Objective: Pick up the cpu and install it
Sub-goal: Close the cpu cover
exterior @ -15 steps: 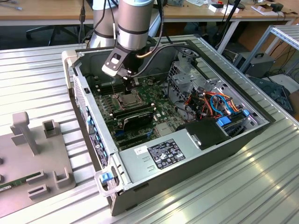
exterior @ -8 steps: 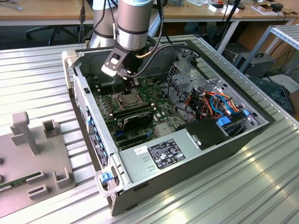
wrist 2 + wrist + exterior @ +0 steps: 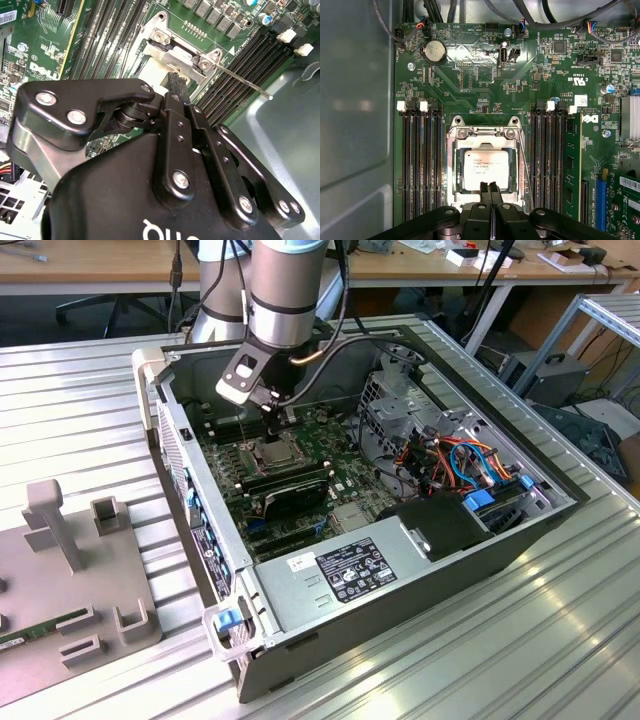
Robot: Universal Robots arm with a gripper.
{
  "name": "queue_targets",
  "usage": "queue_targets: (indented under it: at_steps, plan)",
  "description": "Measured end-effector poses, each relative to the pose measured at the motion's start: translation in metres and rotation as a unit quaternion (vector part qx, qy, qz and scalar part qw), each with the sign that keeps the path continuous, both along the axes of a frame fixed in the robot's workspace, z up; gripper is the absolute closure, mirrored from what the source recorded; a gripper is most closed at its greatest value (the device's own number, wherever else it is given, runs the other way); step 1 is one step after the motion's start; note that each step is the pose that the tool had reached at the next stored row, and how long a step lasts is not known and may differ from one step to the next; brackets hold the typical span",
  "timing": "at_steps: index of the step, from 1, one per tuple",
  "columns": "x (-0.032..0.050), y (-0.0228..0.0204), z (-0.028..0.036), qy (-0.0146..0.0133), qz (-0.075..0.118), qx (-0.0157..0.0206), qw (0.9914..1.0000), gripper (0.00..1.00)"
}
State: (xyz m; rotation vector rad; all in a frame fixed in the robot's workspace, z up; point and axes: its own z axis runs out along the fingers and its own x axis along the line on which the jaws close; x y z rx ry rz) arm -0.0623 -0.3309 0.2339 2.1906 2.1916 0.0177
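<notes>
We see the cpu point(image 3: 486, 169) lying flat inside the socket frame point(image 3: 485, 133) on the green board point(image 3: 470, 75). The hand point(image 3: 489, 189), fingers point(image 3: 483, 192) pressed together and holding nothing, hangs at one edge of the chip. We judge that seating calls for light, square contact that keeps the chip level within the frame, never sideways force.
</notes>
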Motion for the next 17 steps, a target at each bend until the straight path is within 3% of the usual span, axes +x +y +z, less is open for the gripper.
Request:
queue_targets:
  at_steps: [4, 12, 17]
  plan:
    - [-0.0045, 0.0000, -0.0009, -0.0002, 0.000, -0.0001, 1.00000, 0.89]
    - [-0.0101, 0.0000, -0.0109, -0.0002, 0.000, -0.0027, 1.00000, 0.89]
    - [-0.0122, 0.0000, -0.0122, -0.0002, 0.000, -0.0029, 1.00000, 0.89]
